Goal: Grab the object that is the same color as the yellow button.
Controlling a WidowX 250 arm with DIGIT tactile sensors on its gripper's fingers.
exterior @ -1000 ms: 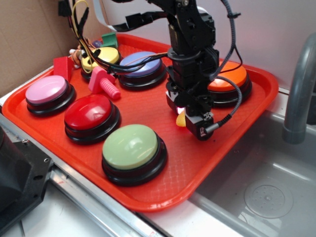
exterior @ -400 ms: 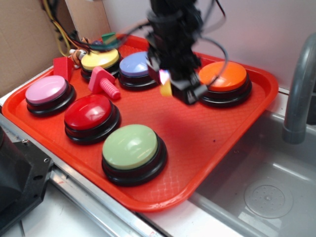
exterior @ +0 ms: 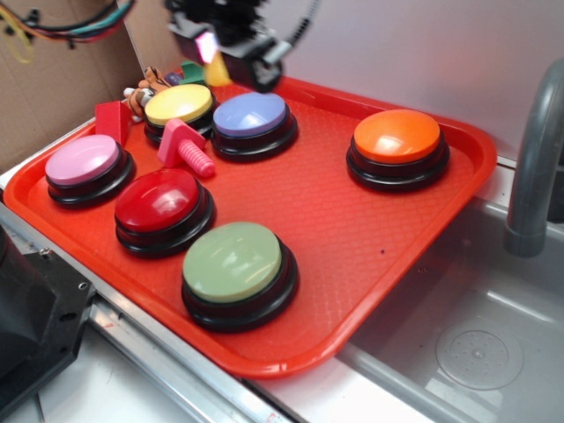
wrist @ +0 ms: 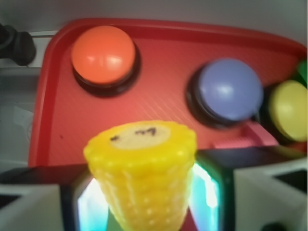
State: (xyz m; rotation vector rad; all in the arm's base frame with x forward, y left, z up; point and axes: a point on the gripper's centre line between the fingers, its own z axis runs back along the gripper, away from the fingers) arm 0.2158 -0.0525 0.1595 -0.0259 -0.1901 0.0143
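**Corn cob clamped in the gripper, high over the tray's far edge**

From my wrist feed, the corn cob (wrist: 142, 175) fills the near foreground: glossy yellow plastic, cone-shaped, with bumpy kernel rows and a flat pale end face bearing dark marks. I see it pinched between the 2 fingers (wrist: 219, 185) of the gripper (exterior: 218, 55), which are closed against its sides.

In the exterior view, nearest me on the red tray (exterior: 370, 264), whose plastic floor has a fine woven texture, sits the pale green button (exterior: 233, 262), a smooth dome on a round black base. Behind it come the red button (exterior: 160, 199) and, toward the tray's left edge, the pink button (exterior: 84, 159). A pink toy bolt (exterior: 186, 147) with a ribbed shaft lies between the red button and the yellow button (exterior: 179, 104). Just beside the yellow button stands the lavender button (exterior: 251, 114); the orange button (exterior: 397, 136) sits well apart, near the right edge.

The gripper hangs above the far edge, over the gap between the yellow and lavender domes, with the cob clear of the tray. To the right of the tray is a grey sink (exterior: 476, 344).
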